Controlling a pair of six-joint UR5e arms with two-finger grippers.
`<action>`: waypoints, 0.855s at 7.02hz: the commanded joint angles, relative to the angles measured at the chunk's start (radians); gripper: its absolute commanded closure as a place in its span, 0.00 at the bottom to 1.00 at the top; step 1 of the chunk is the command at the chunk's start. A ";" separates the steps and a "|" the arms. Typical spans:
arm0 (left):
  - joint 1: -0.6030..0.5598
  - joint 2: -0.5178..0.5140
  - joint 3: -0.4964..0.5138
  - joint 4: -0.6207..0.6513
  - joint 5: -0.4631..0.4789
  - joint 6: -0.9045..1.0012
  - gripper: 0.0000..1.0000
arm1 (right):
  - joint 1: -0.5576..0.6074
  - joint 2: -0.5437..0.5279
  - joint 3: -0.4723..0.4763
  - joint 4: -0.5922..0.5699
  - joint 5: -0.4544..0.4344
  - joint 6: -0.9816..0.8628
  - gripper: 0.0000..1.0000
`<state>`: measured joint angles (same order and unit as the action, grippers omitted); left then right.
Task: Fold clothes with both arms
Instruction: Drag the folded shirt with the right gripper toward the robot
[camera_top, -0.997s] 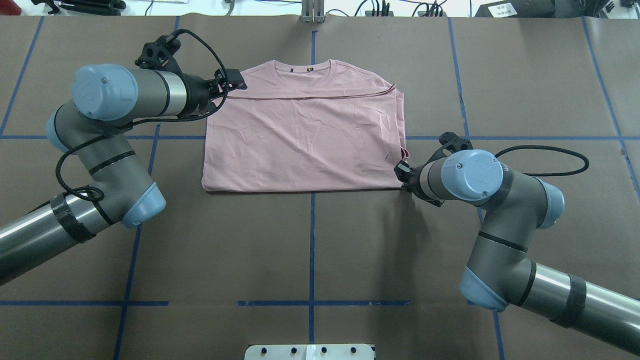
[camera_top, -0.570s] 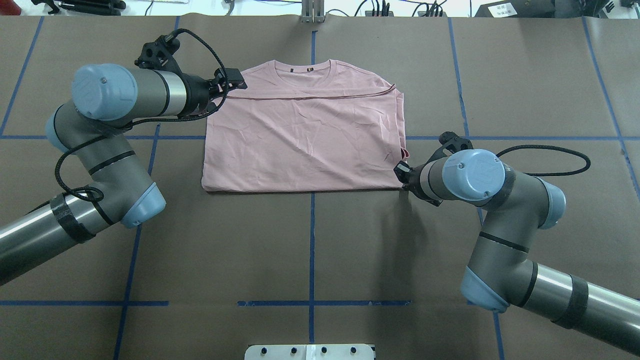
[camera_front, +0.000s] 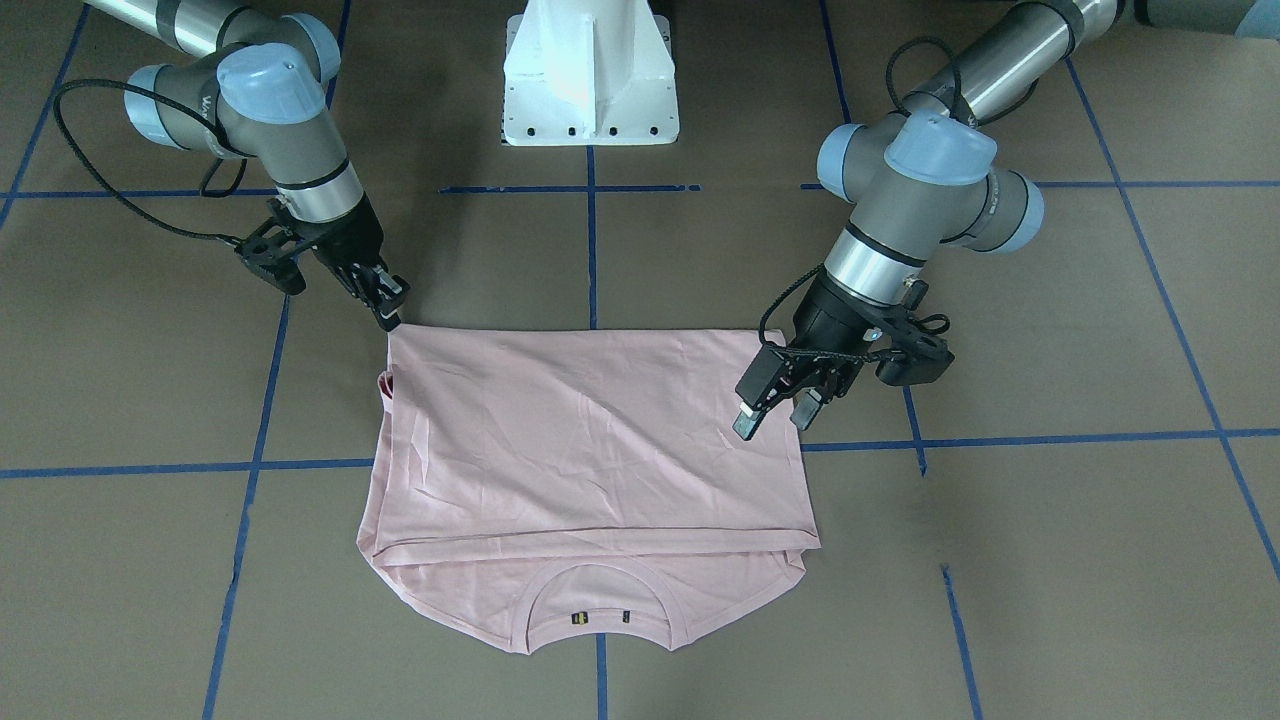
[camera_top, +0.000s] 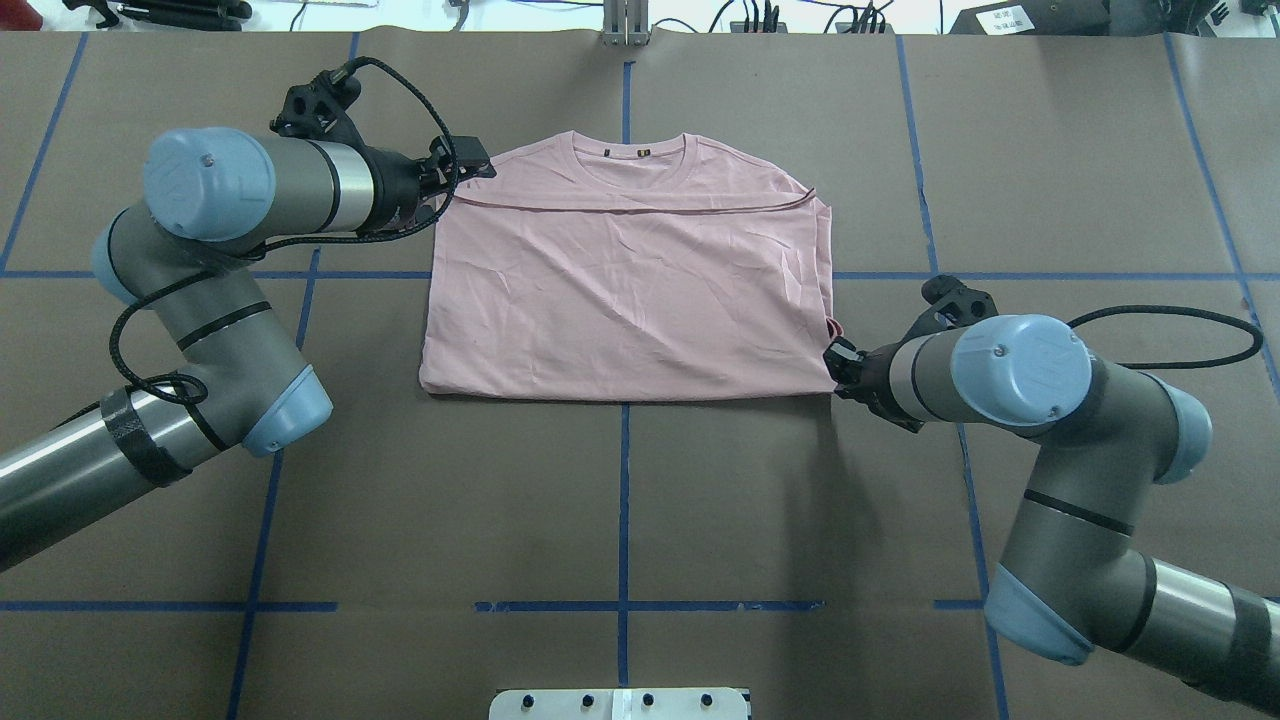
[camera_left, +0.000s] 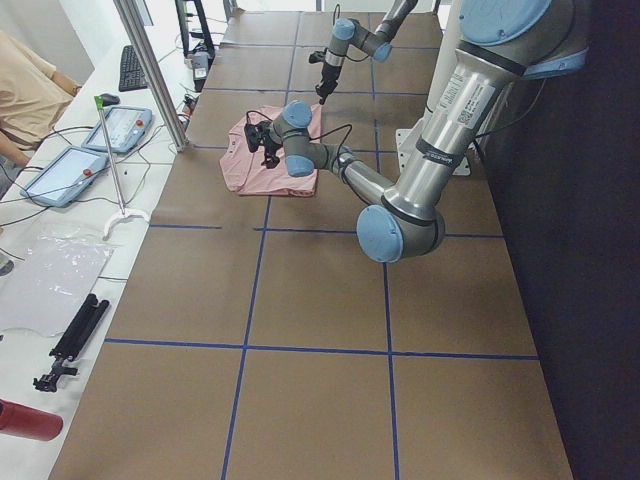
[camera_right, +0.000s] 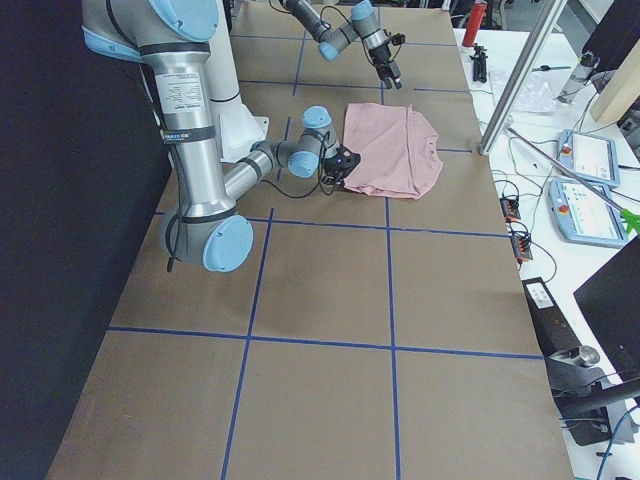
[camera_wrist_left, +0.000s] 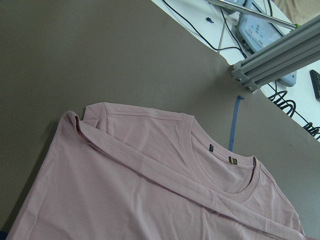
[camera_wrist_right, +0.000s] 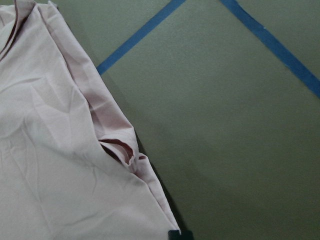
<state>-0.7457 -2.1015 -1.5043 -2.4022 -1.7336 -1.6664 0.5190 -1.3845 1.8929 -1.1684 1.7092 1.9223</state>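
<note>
The T-shirt (camera_top: 620, 290) between the two pairs of jaws is plain pale pink, with two small dark labels (camera_wrist_left: 210, 147). The bench (camera_top: 620, 500) under the jaws is flat brown, crossed by a grid of blue tape lines (camera_top: 623, 520). The left arm (camera_top: 300, 200) and right arm (camera_top: 925, 372) are grey and silver, with light blue caps (camera_top: 208, 183) and black jaws.

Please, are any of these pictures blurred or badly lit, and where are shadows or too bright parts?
Overhead exterior: sharp, evenly lit, a soft shadow on the table beside the right arm. Left wrist-mounted: T-shirt clear, the bright area beyond the table washed out. Right wrist-mounted: table tinted greenish, dark shadow along the T-shirt's edge.
</note>
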 joint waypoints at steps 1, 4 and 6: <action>0.003 -0.002 -0.014 0.000 -0.003 -0.022 0.00 | -0.063 -0.144 0.176 -0.001 0.029 0.047 1.00; 0.005 0.000 -0.027 -0.003 -0.004 -0.023 0.00 | -0.286 -0.260 0.345 0.003 0.104 0.204 1.00; 0.008 0.001 -0.045 0.000 -0.006 -0.023 0.00 | -0.359 -0.286 0.344 0.003 0.093 0.208 0.01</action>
<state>-0.7399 -2.1011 -1.5358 -2.4059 -1.7382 -1.6889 0.1951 -1.6608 2.2336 -1.1659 1.8058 2.1221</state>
